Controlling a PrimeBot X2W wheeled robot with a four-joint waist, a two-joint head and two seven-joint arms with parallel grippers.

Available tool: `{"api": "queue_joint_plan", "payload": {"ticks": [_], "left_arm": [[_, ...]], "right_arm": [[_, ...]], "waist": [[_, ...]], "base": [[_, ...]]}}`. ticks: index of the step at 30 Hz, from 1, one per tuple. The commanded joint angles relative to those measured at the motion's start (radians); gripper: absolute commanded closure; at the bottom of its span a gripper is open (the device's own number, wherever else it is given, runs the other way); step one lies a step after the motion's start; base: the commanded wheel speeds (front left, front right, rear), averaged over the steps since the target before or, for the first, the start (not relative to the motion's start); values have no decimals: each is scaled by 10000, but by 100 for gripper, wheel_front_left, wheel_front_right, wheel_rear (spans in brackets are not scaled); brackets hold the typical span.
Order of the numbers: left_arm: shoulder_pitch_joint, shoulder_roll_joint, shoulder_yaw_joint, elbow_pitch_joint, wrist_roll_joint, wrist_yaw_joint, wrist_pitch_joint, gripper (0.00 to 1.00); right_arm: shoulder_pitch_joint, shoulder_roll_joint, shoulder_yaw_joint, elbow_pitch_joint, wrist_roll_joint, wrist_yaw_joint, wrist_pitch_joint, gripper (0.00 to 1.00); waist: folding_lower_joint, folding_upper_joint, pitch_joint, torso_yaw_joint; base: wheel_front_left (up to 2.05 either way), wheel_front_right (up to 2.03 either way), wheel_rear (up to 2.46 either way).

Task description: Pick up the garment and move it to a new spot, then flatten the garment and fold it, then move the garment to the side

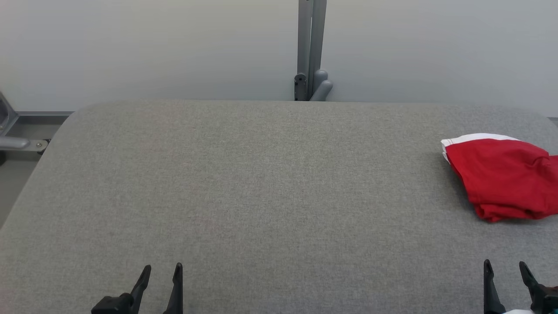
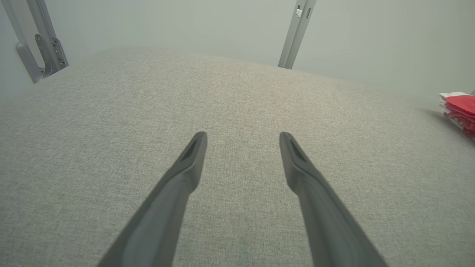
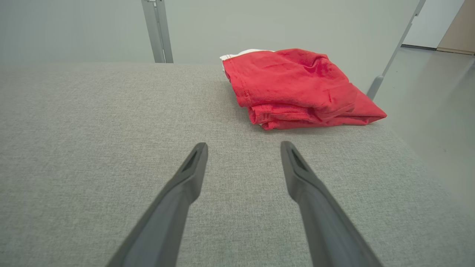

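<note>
The garment (image 1: pixel 505 176) is red with a white band, lying bunched and folded over itself near the right edge of the grey table (image 1: pixel 261 183). The right wrist view has the garment (image 3: pixel 297 87) a short way beyond the fingertips, and it peeks in at the far right of the left wrist view (image 2: pixel 460 107). My left gripper (image 1: pixel 162 267) stands open at the lower left, over bare cloth-covered table. My right gripper (image 1: pixel 504 264) stands open at the lower right, in front of the garment and apart from it. Nothing lies between either pair of fingers.
A grey metal post (image 1: pixel 310 48) rises behind the table's far edge, before a pale wall. Another bracket (image 1: pixel 17 139) sits off the table's left corner. The table's right edge (image 3: pixel 412 152) drops to the floor just past the garment.
</note>
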State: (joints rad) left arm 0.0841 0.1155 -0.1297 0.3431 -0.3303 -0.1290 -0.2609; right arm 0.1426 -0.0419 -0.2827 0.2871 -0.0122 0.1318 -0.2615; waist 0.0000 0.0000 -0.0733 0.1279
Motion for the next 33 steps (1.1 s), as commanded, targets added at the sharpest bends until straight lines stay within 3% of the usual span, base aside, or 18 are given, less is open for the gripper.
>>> {"api": "queue_joint_plan", "payload": {"ticks": [1,6,7,14,33], "left_arm": [[-229,36,55,-151,46,-3,-19,0],[-303,6,54,-168,88,-4,-21,0],[-27,-31,4,-10,59,0,0,100],[203,-107,-39,476,27,0,56,100],[-398,-224,584,151,-3135,-5,951,100]], "right_arm": [[-143,-108,-32,-146,21,-5,-14,0],[-184,-131,3,-178,12,-6,-15,0],[-16,-10,21,-4,0,0,0,100],[4,212,36,526,45,0,74,100],[-714,127,444,350,4015,-3,987,100]], "waist": [[0,0,12,-17],[0,0,45,-74],[0,0,45,-75],[0,0,49,-85],[0,0,158,-266]], "base": [[0,0,0],[0,0,0],[0,0,0],[0,0,0],[0,0,0]]}}
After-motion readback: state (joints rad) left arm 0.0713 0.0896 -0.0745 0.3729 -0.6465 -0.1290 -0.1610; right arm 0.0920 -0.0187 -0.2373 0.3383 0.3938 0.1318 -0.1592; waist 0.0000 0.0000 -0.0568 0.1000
